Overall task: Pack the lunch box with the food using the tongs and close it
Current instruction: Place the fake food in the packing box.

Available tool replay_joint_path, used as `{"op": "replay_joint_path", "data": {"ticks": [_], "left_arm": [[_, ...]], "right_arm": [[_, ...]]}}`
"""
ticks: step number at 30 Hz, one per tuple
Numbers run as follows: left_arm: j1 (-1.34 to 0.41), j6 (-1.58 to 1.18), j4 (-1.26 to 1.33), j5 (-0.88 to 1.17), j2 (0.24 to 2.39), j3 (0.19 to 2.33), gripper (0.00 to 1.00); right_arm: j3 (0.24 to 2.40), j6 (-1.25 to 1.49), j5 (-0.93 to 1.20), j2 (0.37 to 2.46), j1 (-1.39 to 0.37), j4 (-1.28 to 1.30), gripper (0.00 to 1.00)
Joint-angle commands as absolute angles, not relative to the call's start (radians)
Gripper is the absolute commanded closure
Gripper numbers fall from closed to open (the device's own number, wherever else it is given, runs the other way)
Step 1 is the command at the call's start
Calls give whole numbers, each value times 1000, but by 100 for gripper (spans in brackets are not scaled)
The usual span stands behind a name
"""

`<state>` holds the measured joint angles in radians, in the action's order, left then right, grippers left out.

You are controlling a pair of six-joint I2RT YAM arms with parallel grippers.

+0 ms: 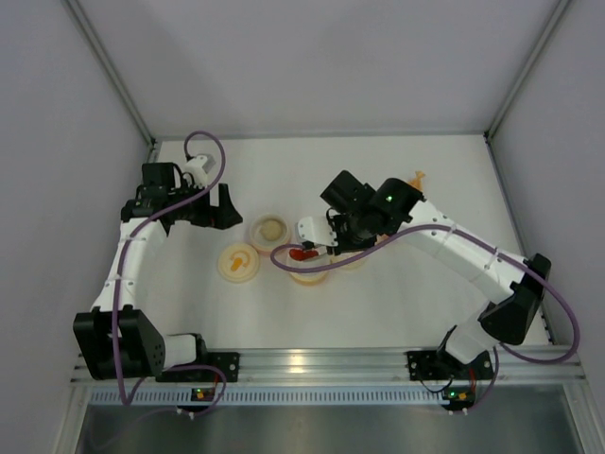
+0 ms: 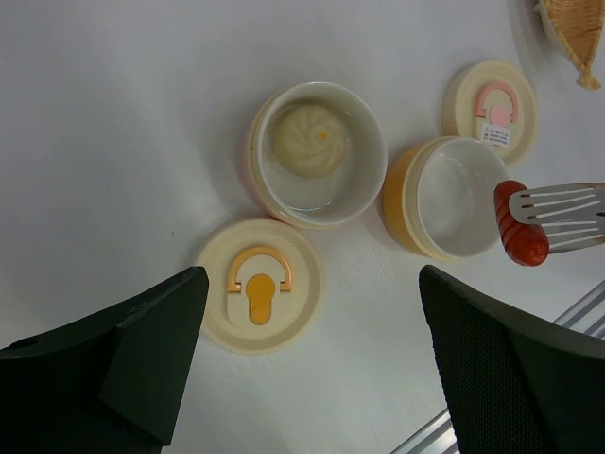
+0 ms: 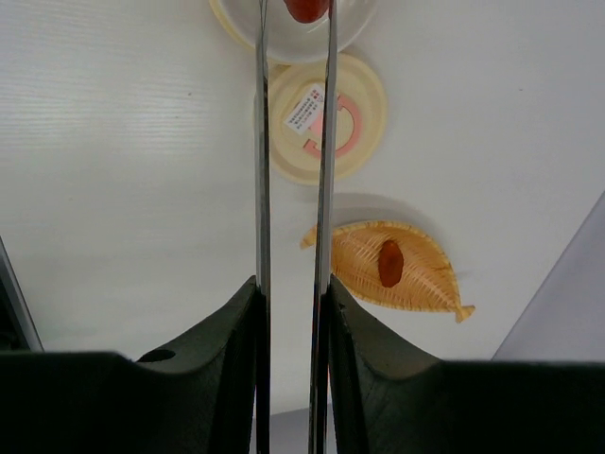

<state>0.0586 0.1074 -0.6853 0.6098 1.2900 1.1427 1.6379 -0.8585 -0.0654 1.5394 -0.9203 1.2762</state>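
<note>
A white table (image 1: 378, 312) lay between grey walls (image 1: 57, 142). The right gripper (image 3: 290, 303) was clamped on the tongs (image 3: 262, 142), whose tips pinched the red piece (image 2: 520, 224) over the edge of the orange bowl (image 2: 405, 203). The left gripper (image 2: 312, 293), jaws wide apart and empty, hung above an orange-handled lid (image 2: 213, 274). Just beyond, the beige ball (image 2: 307, 140) sat in a second bowl (image 2: 376, 142). A pink-handled lid (image 2: 490, 109) lay beside the orange bowl. A leaf dish (image 3: 421, 274) farther off held a dark red bit (image 3: 389, 262).

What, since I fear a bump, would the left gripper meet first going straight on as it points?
Probably the cream lid with the orange handle, lying just ahead; depth is unclear.
</note>
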Motion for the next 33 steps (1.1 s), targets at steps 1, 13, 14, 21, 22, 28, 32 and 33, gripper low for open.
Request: {"op": "replay_joint_path", "data": {"ticks": [1, 13, 14, 21, 22, 28, 32, 33], "left_arm": [[66, 129, -706, 630, 1281, 1175, 2], [81, 150, -710, 629, 1289, 1172, 2], [83, 152, -709, 632, 1290, 1170, 2], [100, 155, -707, 644, 1298, 1161, 2], [101, 156, -706, 643, 1298, 1155, 2], [107, 160, -703, 647, 1296, 1143, 2], [107, 166, -699, 646, 1296, 1137, 2], [110, 167, -699, 649, 1299, 1135, 2]], "right_arm": [[1640, -825, -26, 1540, -937, 1266, 100], [1548, -841, -98, 1583, -937, 1183, 100], [1543, -842, -104, 1588, -936, 1177, 100], [1580, -828, -109, 1644, -925, 1169, 100], [1586, -828, -109, 1652, -925, 1173, 100], [1629, -836, -121, 1697, -923, 1192, 100], [1654, -842, -126, 1724, -925, 1207, 96], [1657, -844, -124, 1727, -923, 1210, 90]]}}
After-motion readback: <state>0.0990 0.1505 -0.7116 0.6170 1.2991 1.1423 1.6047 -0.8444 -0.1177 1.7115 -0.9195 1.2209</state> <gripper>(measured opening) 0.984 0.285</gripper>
